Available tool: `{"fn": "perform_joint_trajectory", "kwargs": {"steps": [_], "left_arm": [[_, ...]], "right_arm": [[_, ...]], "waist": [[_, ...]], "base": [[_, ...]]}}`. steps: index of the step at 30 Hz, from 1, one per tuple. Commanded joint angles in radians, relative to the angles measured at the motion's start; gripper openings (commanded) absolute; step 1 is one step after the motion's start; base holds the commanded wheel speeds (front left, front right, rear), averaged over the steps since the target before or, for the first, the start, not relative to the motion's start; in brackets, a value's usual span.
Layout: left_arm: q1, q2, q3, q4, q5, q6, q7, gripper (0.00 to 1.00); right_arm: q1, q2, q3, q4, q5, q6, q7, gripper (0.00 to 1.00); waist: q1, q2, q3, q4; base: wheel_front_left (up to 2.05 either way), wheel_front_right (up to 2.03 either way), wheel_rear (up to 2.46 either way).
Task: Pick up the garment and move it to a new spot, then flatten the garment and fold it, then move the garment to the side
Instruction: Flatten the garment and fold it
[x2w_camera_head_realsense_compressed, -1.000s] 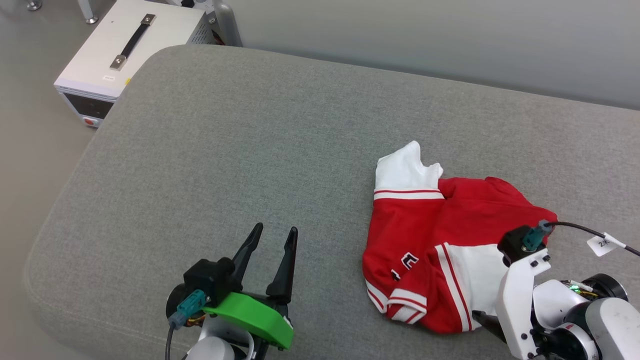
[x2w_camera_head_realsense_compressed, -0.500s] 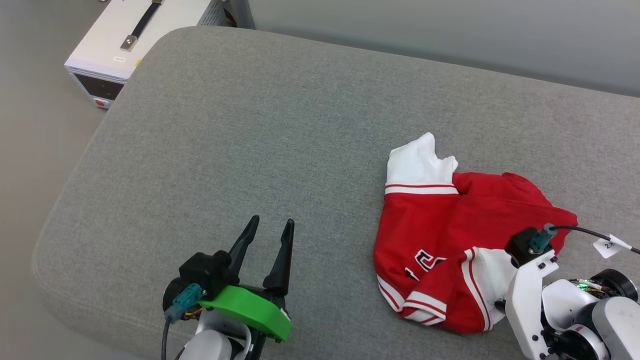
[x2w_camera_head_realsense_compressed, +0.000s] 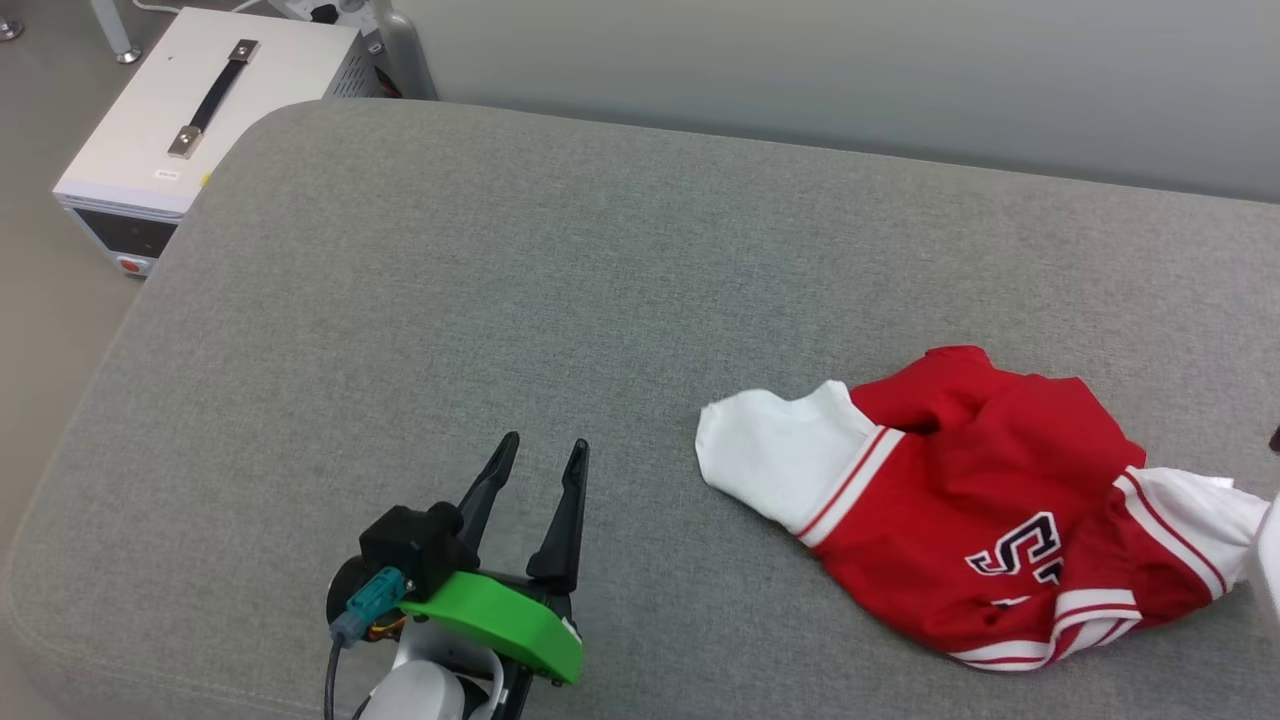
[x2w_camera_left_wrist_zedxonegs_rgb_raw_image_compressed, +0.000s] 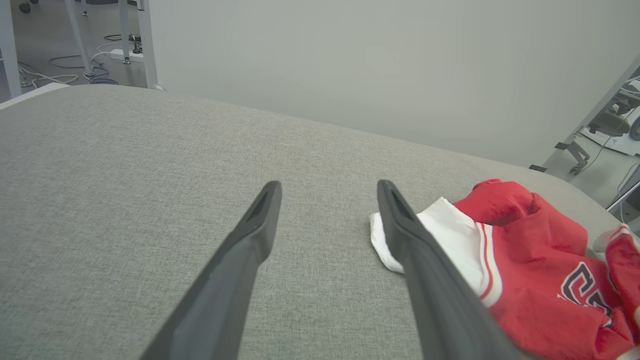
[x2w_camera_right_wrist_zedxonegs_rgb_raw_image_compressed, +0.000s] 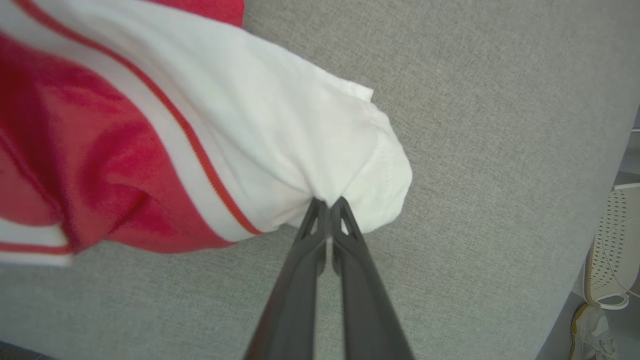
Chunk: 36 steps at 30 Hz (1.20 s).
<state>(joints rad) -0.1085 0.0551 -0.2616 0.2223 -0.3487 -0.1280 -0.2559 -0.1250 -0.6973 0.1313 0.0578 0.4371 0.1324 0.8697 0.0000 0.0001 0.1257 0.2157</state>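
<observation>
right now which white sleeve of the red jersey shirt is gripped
The white sleeve at the red shirt's right end, clamped by the right gripper; the other sleeve lies free.

The garment (x2w_camera_head_realsense_compressed: 960, 500) folds over its own black print, so only 2 partial letters show. Toward the cushion's (x2w_camera_head_realsense_compressed: 500, 300) right edge, its white sleeve (x2w_camera_head_realsense_compressed: 1195, 510) slips behind a pale arm part (x2w_camera_head_realsense_compressed: 1268, 560). The right wrist view blurs its red cloth.
</observation>
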Motion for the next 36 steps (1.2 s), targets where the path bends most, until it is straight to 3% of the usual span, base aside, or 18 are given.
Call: {"fn": "perform_joint_trajectory", "kwargs": {"steps": [1, 8, 9, 10, 15, 23, 31, 36], "left_arm": [[-0.004, -0.004, -0.002, 0.003, 0.004, -0.003, -0.006, 1.0], [-0.008, -0.004, -0.004, 0.009, 0.005, -0.003, -0.006, 1.0], [-0.009, -0.004, -0.004, 0.01, 0.006, -0.003, -0.006, 1.0], [-0.01, -0.004, -0.004, 0.011, 0.006, -0.003, -0.006, 1.0], [-0.013, -0.004, 0.001, 0.017, 0.008, -0.003, -0.006, 1.0], [0.004, 0.002, 0.013, 0.012, 0.004, -0.003, -0.006, 1.0], [0.017, 0.004, 0.015, -0.001, -0.022, -0.003, -0.006, 1.0], [0.027, 0.012, -0.008, -0.006, -0.03, -0.003, -0.006, 1.0]], "right_arm": [[-0.002, 0.012, -0.025, 0.023, -0.021, -0.002, -0.032, 0.0], [0.006, 0.117, -0.122, 0.16, -0.133, -0.002, -0.134, 0.02], [0.003, 0.132, -0.132, 0.169, -0.146, -0.002, -0.151, 0.39], [0.0, 0.152, -0.148, 0.179, -0.158, -0.002, -0.168, 1.0], [-0.013, 0.223, -0.192, 0.159, -0.179, -0.002, -0.242, 1.0], [-0.005, 0.33, -0.261, -0.005, -0.185, -0.002, -0.406, 1.0], [0.045, 0.449, -0.291, -0.154, -0.153, -0.002, -0.677, 1.0], [0.11, 0.498, -0.292, -0.138, -0.137, -0.002, -0.871, 1.0]], "waist": [[0.0, -0.0001, -0.002, -0.011], [0.0, -0.0001, 0.008, -0.035], [0.0, -0.0001, 0.009, -0.04], [0.0, -0.0001, 0.009, -0.045], [0.0, -0.0001, -0.001, -0.076], [0.0, -0.0001, -0.048, -0.136], [0.0, -0.0001, -0.071, -0.176], [0.0, -0.0001, -0.076, -0.19]], "base": [[0.0, 0.0, 0.0], [0.0, 0.0, 0.0], [0.0, 0.0, 0.0], [0.0, 0.0, 0.0], [0.0, 0.0, 0.0], [0.0, 0.0, 0.0], [0.0, 0.0, 0.0], [0.0, 0.0, 0.0]]}}
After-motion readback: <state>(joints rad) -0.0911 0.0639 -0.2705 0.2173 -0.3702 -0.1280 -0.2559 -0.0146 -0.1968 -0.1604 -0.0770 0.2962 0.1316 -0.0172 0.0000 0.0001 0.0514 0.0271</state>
